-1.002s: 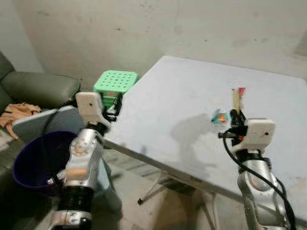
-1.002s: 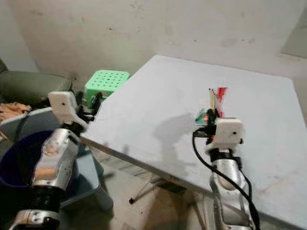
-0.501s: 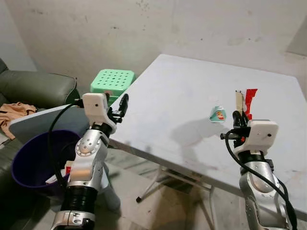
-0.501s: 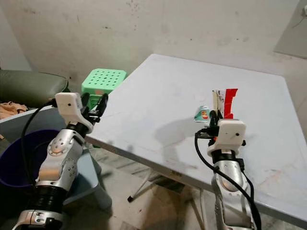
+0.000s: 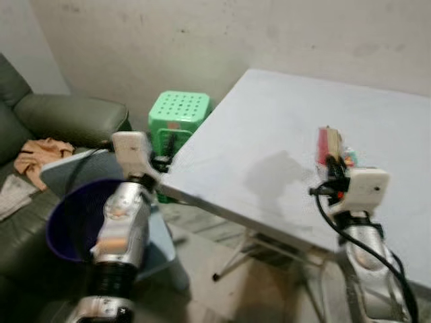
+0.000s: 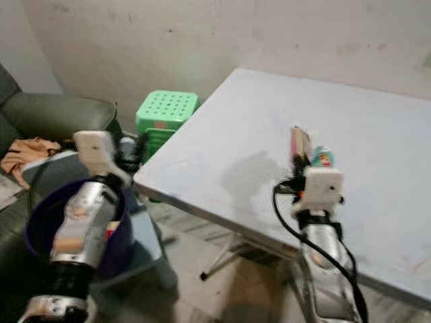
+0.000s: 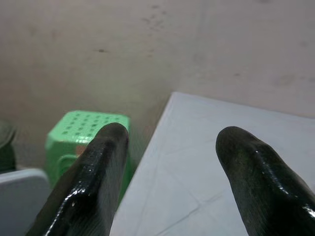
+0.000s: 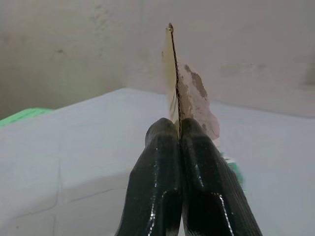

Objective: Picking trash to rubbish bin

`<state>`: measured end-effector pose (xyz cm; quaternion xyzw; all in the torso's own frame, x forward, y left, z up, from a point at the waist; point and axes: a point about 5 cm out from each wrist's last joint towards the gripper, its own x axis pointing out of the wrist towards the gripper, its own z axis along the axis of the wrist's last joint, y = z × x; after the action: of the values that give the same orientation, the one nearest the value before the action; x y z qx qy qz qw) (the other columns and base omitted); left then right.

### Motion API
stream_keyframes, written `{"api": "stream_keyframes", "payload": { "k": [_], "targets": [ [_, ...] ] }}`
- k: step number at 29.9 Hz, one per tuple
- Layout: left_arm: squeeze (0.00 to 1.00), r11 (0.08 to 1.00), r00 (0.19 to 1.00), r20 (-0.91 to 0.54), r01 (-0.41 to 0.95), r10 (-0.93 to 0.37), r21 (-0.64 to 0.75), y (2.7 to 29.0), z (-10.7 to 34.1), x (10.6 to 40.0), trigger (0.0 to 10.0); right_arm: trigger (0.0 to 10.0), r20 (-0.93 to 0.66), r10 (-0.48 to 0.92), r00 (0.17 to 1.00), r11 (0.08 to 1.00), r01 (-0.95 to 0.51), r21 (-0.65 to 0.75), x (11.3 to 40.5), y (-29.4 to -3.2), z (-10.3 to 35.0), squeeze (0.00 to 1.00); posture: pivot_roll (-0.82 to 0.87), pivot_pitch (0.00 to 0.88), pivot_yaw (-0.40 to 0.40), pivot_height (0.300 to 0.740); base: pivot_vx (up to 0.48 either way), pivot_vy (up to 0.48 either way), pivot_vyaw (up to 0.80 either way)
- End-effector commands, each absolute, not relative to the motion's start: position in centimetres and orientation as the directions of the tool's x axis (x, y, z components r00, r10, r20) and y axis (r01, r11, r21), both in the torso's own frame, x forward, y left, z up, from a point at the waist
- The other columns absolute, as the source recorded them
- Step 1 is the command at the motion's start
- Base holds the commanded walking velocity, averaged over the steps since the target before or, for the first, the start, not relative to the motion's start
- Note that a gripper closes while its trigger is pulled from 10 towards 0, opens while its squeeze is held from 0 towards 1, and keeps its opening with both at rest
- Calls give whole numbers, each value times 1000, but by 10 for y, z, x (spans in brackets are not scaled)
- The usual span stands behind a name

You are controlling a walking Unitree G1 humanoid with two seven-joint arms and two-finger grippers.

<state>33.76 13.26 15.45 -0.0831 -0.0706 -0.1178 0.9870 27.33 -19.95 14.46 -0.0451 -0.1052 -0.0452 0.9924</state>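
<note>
My right gripper is shut on a flat red and tan wrapper, held upright above the grey table; the right wrist view shows the wrapper edge-on, pinched between the black fingers. A small teal packet lies on the table just beyond that gripper. The purple rubbish bin stands on a pale blue chair at the left, below the table's corner. My left gripper is open with nothing in it, raised near the table's left corner above the bin; its fingers point toward the stool.
A green plastic stool stands by the wall beside the table's left edge. A dark green sofa with an orange cloth lies at the far left. The pale blue chair's back rises by the bin. Folding table legs stand below.
The camera has swung left, shifting the whole scene right; the bin and sofa show more. Both arms have moved left too, the wrapper still gripped in the right one.
</note>
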Motion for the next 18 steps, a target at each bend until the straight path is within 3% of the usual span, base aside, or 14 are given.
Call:
{"api": "stream_keyframes", "payload": {
  "k": [1, 5, 8, 18],
  "targets": [
    [0, 967, 966, 171, 216, -192, -133, 143, 160, 338, 10000, 10000, 233, -57, 971, 994, 76, -74, 275, -192, 150, 0, 19, 8, 0, 740, 0, 480, 0],
    [0, 969, 968, 170, 211, -187, -132, 143, 159, 338, 10000, 10000, 229, -44, 972, 994, 66, -89, 276, -191, 150, 0, 19, 8, 0, 740, 0, 414, 0],
    [0, 971, 969, 169, 202, -179, -129, 144, 159, 338, 10000, 10000, 227, -39, 973, 994, 61, -94, 276, -191, 150, 0, 19, 8, 0, 740, 0, 0, 0],
    [0, 980, 980, 130, 166, -152, -111, 146, 155, 339, 10000, 10000, 221, -33, 975, 993, 57, -104, 278, -191, 151, 0, 28, 20, -10, 740, 0, 0, 800]
  ]
}}
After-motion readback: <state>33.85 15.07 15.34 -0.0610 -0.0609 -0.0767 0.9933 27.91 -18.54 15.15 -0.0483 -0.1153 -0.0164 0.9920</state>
